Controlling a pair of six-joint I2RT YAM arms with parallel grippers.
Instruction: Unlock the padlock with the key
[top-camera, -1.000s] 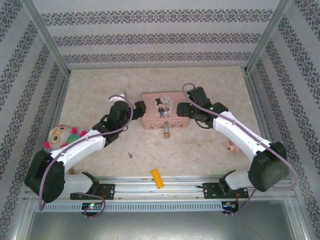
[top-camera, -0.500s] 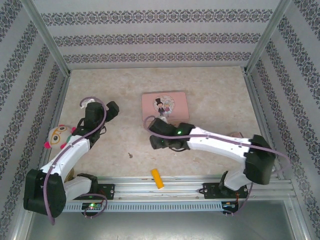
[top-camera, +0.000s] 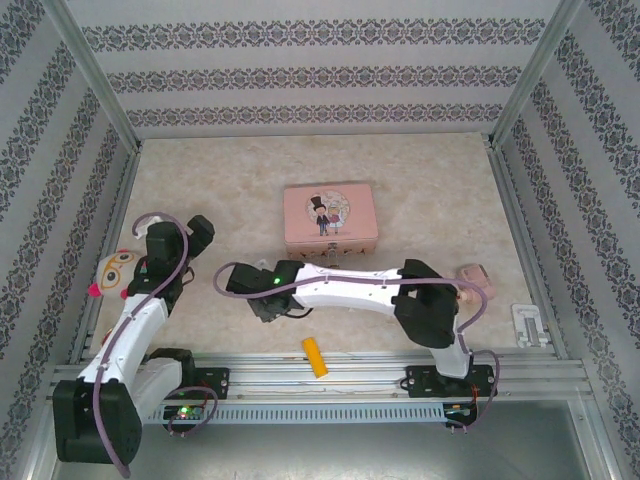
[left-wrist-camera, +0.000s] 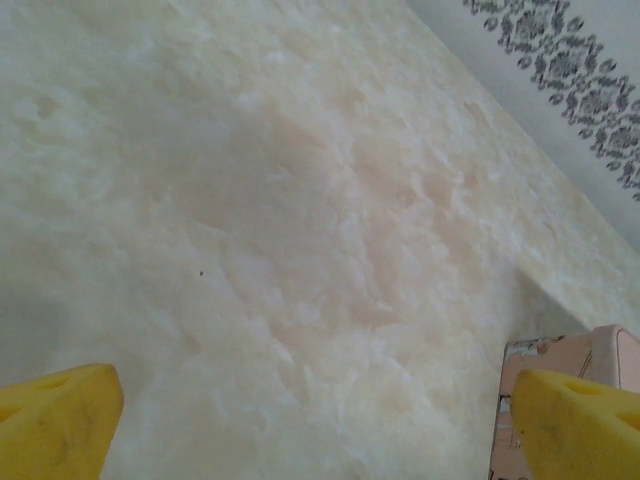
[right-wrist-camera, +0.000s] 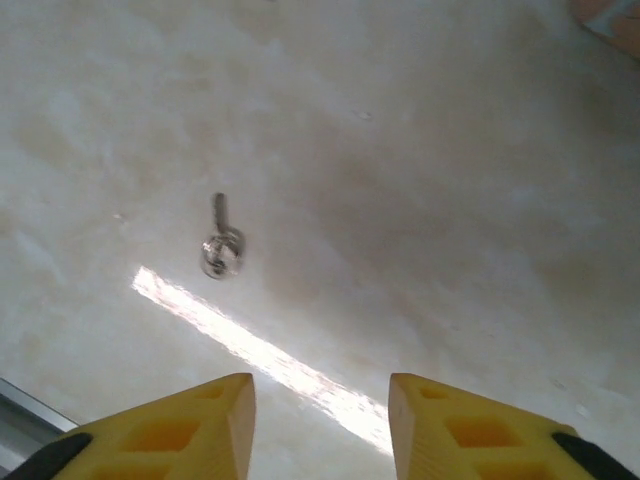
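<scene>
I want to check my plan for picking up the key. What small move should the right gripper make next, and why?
Probably ease the right gripper toward the key and down: the key lies flat on the table, beyond the open, empty fingertips.

Two arms: the left arm (top-camera: 130, 325) and the right arm (top-camera: 350, 287). Two grippers, one per arm: the left gripper (left-wrist-camera: 315, 395) and the right gripper (right-wrist-camera: 318, 392). Each has two yellow fingers (right-wrist-camera: 180, 425), four in all. One key (right-wrist-camera: 221, 240), ahead of the right gripper and a little left of its gap. One pink tin (top-camera: 330, 215), its corner just beside one finger of the left gripper. One yellow block (top-camera: 315, 357), near the right gripper. One plush toy (top-camera: 113, 270), beside the left arm. One small pink item (top-camera: 471, 272) and one flat white piece (top-camera: 527, 325), both well apart from either gripper.
</scene>
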